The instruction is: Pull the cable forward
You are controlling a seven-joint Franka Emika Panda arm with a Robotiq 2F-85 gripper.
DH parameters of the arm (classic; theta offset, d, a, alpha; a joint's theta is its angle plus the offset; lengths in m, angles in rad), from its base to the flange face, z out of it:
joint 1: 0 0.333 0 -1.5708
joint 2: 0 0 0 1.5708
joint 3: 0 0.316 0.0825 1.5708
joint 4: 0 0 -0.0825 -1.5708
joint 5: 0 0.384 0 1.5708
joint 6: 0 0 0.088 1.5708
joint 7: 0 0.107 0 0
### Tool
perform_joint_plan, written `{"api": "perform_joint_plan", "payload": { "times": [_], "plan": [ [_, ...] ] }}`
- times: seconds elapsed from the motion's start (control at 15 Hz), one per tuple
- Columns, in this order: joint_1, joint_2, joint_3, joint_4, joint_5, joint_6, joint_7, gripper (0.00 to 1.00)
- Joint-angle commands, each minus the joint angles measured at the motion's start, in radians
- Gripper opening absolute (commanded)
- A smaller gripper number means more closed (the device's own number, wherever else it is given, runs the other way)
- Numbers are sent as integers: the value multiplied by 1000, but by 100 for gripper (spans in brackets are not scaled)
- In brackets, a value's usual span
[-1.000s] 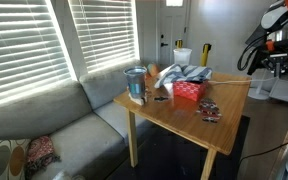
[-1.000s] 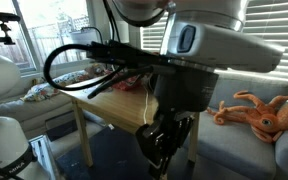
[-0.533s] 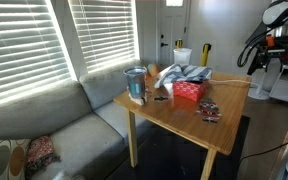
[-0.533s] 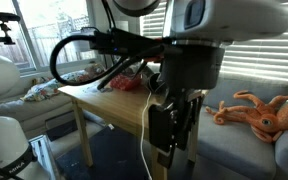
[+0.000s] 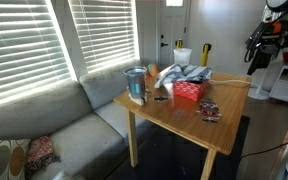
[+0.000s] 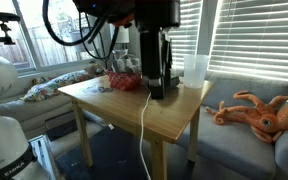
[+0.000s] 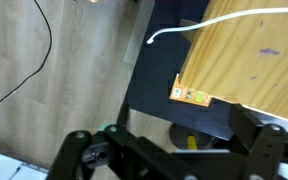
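Note:
The cable (image 6: pixel 146 130) is a thin pale cord that runs across the wooden table (image 6: pixel 174 115) and hangs over its near edge toward the floor. From the wrist view, the cable (image 7: pixel 199 25) crosses the table corner and its free end lies just past the edge. It shows as a faint line on the tabletop in an exterior view (image 5: pixel 224 86). My gripper (image 6: pixel 156 92) hangs above the table edge, open, clear of the cable. In the wrist view the gripper (image 7: pixel 164 135) has its fingers (image 7: pixel 76 148) spread wide with nothing between them.
A red box (image 5: pixel 189 91), a clear cup (image 5: pixel 135 84) and a small dark patterned item (image 5: pixel 210 111) sit on the table. A white cup (image 6: pixel 194 70) stands at its far corner. A grey sofa (image 5: pixel 54 125) with an orange octopus toy (image 6: pixel 254 110) flanks it.
The gripper went from shut to open, let go of the cable and rose from just above table height to well above it. The cable end now hangs free.

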Motion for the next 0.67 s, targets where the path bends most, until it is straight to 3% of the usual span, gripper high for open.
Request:
{"api": "perform_joint_plan", "payload": {
  "times": [0.0,0.53,0.6],
  "plan": [
    [34,-166,67,-80,1,-6,-91,100],
    [190,-291,120,-105,18,18,-342,100],
    [154,-249,124,-74,12,0,-285,100]
  ]
}}
